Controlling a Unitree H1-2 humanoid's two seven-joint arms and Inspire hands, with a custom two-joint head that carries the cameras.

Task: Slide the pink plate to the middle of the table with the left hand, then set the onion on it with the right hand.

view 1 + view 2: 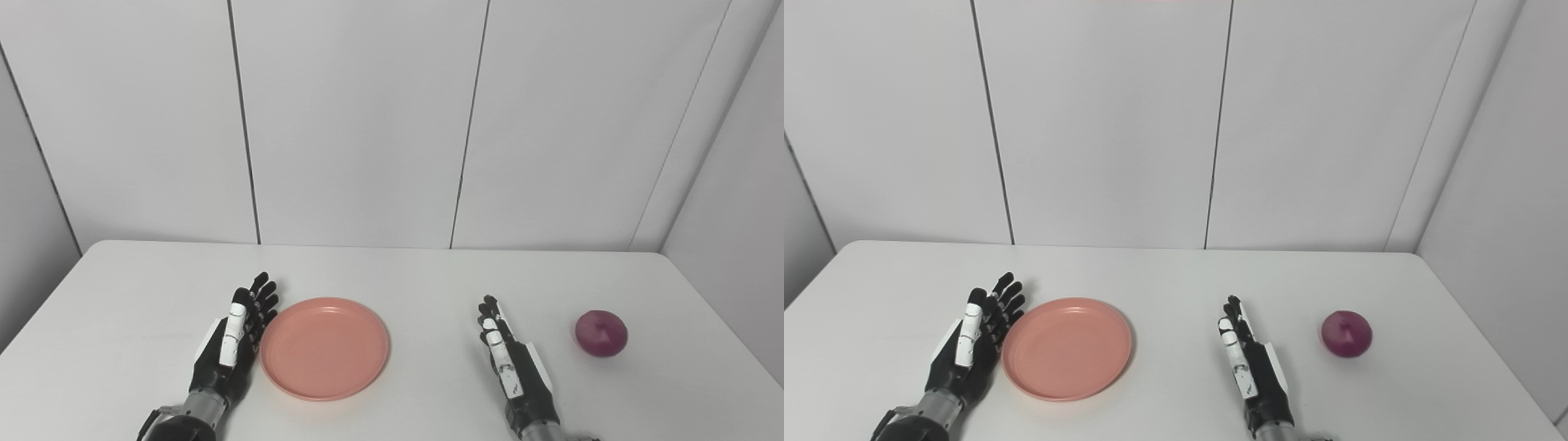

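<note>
The pink plate (324, 346) lies flat on the white table (392, 269), a little left of centre and near the front edge. My left hand (236, 340) stands on edge with fingers straight, open, pressed against or just beside the plate's left rim. A purple onion (601, 332) rests on the table at the right. Between plate and onion my right hand (511, 361) is open, fingers extended forward, clearly apart from the onion and holding nothing.
Grey wall panels (367, 122) rise behind the table's far edge. The table's right edge runs close past the onion. Bare tabletop lies behind the plate and between the two hands.
</note>
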